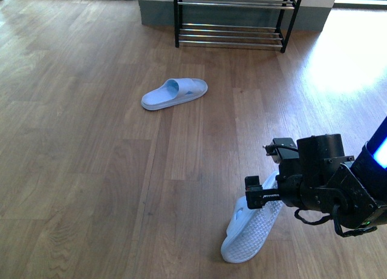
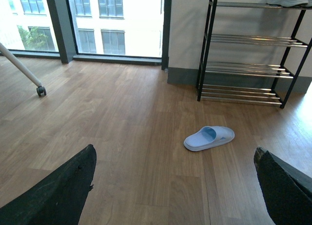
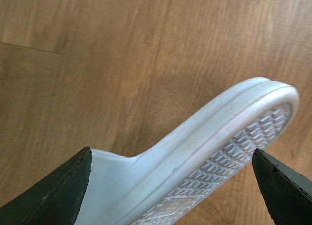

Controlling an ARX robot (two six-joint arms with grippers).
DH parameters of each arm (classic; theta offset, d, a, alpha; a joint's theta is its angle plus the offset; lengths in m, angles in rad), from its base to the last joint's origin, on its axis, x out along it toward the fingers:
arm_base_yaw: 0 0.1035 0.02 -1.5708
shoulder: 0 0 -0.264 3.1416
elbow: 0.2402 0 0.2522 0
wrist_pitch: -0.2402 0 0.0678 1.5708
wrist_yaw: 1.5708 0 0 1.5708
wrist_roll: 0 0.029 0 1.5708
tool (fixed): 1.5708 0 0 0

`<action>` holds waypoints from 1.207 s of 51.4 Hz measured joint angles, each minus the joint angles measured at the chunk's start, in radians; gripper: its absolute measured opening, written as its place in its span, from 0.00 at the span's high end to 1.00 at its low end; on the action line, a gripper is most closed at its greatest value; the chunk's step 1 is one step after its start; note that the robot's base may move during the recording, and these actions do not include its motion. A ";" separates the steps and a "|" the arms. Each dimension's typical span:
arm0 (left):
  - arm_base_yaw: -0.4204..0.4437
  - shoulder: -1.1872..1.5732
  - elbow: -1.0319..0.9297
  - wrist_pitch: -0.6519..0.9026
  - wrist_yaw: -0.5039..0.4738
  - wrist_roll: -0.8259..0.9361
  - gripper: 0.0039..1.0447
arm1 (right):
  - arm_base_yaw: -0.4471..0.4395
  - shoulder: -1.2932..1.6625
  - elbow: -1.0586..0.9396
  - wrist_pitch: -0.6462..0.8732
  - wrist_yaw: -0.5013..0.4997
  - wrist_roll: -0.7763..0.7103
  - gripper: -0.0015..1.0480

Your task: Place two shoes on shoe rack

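the right gripper (image 1: 253, 194) has its fingers (image 3: 48, 195) standing wide, and a pale blue slide (image 1: 251, 230) fills the gap between them. it is tipped on its edge with the ribbed sole toward us, so we judge it is gripped. its long axis runs from the gripper down toward the robot. the shoe rack (image 1: 230, 31) lies well ahead, a little left of this hand. the second slide (image 1: 174, 93) lies flat on the floor (image 1: 72, 140) between, lengthwise across our view, on the left arm's side. the left gripper (image 2: 173, 156) is wide open, holding nothing.

Open floor (image 1: 91, 140) before rack (image 1: 233, 16); one slipper (image 1: 175, 93) intervenes.
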 joint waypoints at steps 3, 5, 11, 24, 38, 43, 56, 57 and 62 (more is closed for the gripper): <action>0.000 0.000 0.000 0.000 0.000 0.000 0.09 | 0.001 0.011 0.007 0.006 0.032 -0.008 0.09; 0.000 0.000 0.000 0.000 0.000 0.000 0.09 | 0.003 0.019 0.010 0.011 0.045 -0.021 0.09; 0.000 0.000 0.000 0.000 0.000 0.000 0.09 | 0.011 0.045 0.016 0.016 0.068 -0.060 0.09; 0.000 0.000 0.000 0.000 0.000 0.000 0.09 | -0.077 0.059 -0.009 -0.003 0.105 -0.281 0.09; 0.000 0.000 0.000 0.000 0.000 0.000 0.09 | -0.228 0.014 -0.022 -0.084 0.099 -0.387 0.09; 0.000 0.000 0.000 0.000 0.000 0.000 0.09 | -0.269 -0.014 -0.029 -0.130 0.140 -0.467 0.09; 0.000 0.000 0.000 0.000 0.000 0.000 0.09 | -0.334 -0.103 -0.060 -0.333 -0.055 -0.418 0.09; 0.000 0.000 0.000 0.000 0.000 0.000 0.09 | -0.333 -0.105 -0.064 -0.333 -0.058 -0.424 0.09; 0.000 0.000 0.000 0.000 0.000 0.000 0.09 | -0.332 -0.108 -0.087 -0.346 -0.045 -0.494 0.09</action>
